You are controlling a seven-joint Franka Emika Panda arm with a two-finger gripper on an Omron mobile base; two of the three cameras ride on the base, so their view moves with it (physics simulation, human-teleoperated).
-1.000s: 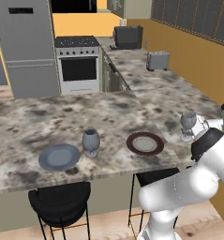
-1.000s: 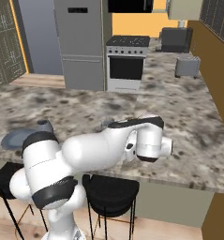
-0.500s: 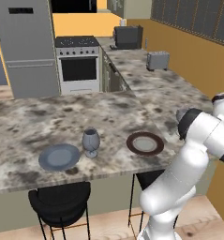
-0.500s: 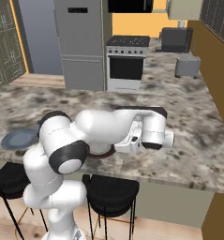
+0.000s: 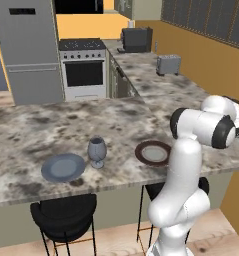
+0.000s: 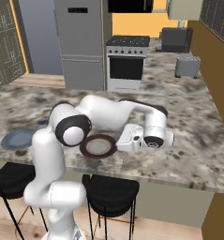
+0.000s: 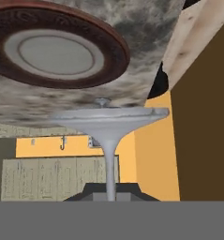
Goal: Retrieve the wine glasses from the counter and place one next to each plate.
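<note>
On the speckled stone bar top [image 5: 51,130] two plates lay well apart. The blue-grey plate [image 5: 63,167] sat toward the left near edge, and the dark goblet [image 5: 96,151] stood upright just to its right, close beside it. Farther right lay the brown-rimmed plate [image 5: 153,153], with the white arm bent over the bar top near it.

In the right base view the arm reached across the bar top, and its hand sat low over the stone just right of the brown-rimmed plate [image 6: 98,146]. The gripper [image 7: 111,194] was pressed together on the thin stem of the paler glass [image 7: 108,124]; in the hand view the stem ran up from between the finger tips to the round foot, with the brown-rimmed plate [image 7: 57,51] close behind it on the stone. Whether the glass touched the bar top could not be told.

Behind, the far counter [image 5: 161,82] carried a toaster [image 5: 168,64] and a dark appliance [image 5: 136,40], beside the stove [image 5: 84,67] and the fridge [image 5: 28,50]. Black stools [image 5: 66,215] stood under the near edge.
</note>
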